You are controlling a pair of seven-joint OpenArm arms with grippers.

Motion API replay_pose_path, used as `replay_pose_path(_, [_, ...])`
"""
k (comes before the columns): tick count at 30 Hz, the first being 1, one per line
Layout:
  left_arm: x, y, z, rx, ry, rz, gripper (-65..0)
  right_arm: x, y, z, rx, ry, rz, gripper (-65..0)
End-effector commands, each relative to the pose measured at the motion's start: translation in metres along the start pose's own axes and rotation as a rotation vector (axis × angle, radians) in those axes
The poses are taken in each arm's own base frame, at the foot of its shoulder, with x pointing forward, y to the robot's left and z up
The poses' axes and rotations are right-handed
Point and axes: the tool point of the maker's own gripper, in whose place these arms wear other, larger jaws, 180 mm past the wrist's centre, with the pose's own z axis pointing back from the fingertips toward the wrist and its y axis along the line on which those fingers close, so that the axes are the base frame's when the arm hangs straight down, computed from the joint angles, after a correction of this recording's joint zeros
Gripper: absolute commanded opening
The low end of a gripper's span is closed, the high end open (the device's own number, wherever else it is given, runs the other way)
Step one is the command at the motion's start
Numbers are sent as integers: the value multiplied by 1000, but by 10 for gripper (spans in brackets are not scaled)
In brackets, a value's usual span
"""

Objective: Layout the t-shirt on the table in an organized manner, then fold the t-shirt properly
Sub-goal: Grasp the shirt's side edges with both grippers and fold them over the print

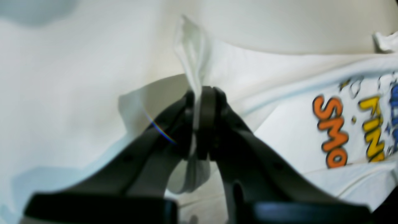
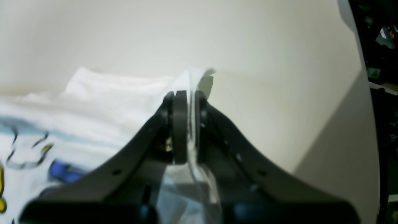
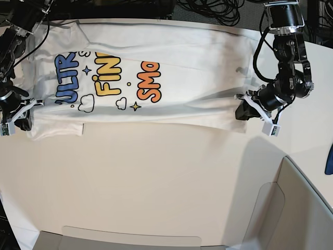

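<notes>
The t-shirt (image 3: 182, 78) lies stretched sideways across the far part of the table (image 3: 156, 177), print facing up with blue, yellow and orange lettering. My left gripper (image 3: 242, 109) is at the shirt's right end, shut on a pinch of white fabric; the left wrist view shows cloth (image 1: 295, 130) squeezed between the pads of the left gripper (image 1: 199, 93). My right gripper (image 3: 26, 117) is at the shirt's left end, likewise shut on the fabric edge. In the right wrist view, cloth (image 2: 108, 93) runs through the closed right gripper (image 2: 186, 95) above the table (image 2: 264, 77).
A grey bin-like panel (image 3: 291, 208) stands at the near right corner, with a low grey strip (image 3: 130, 237) along the near edge. Black cables (image 3: 208, 8) lie beyond the far edge. A blue object (image 3: 329, 161) pokes in at the right border.
</notes>
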Motion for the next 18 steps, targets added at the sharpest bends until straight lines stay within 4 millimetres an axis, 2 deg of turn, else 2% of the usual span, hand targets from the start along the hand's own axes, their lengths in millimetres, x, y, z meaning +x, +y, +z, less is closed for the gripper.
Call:
replay_pose_path(1, [12,-2,7,-3,-39,-31,-646,17,-4,9,-11,-53,37,-650])
replay_pose_path(3, [7,-4,11,1,-36,-37,-646,9,0,16,-7,-36,59,-650])
replay_pose_path(12, [-13,21,39,87,-40,16,-646,-26,14,40,13,53,123,-650])
replay_pose_path(18, [-25,26,43,103,-19,32,-646,-44,-1,54,-29,96,106,-650])
